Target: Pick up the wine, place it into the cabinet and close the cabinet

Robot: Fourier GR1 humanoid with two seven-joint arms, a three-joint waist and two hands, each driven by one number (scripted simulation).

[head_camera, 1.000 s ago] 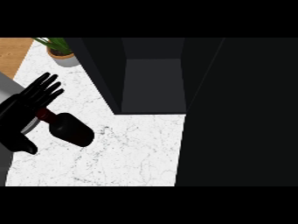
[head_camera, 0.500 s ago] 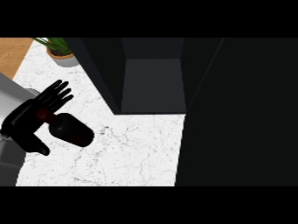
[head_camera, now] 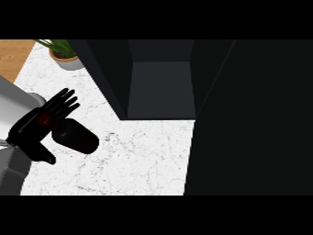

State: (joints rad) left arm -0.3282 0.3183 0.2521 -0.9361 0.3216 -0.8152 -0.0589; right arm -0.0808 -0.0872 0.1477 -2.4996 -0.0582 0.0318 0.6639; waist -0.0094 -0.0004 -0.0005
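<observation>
The wine bottle (head_camera: pixel 79 138) is dark with a red patch at its neck. It stands upright on the white marble counter (head_camera: pixel 138 160) at the left, base at the lower right in my slanted view. My left hand (head_camera: pixel 36 128) sits at the bottle's neck end, fingers (head_camera: pixel 61 103) straight and spread toward the upper right, thumb (head_camera: pixel 41 153) pointing down. The neck lies between thumb and fingers, and no finger curls round it. The dark cabinet (head_camera: pixel 162 89) stands open at the middle top. Its door (head_camera: pixel 260 119) fills the right side. My right hand does not show.
A potted plant (head_camera: pixel 64 54) stands at the counter's far left corner, next to the cabinet's left wall. A wooden surface (head_camera: pixel 6 57) lies beyond the counter's left edge. A grey arm part (head_camera: pixel 3 174) shows at the lower left.
My left hand has slid down and to the right, closer onto the bottle's neck. The bottle has hardly moved.
</observation>
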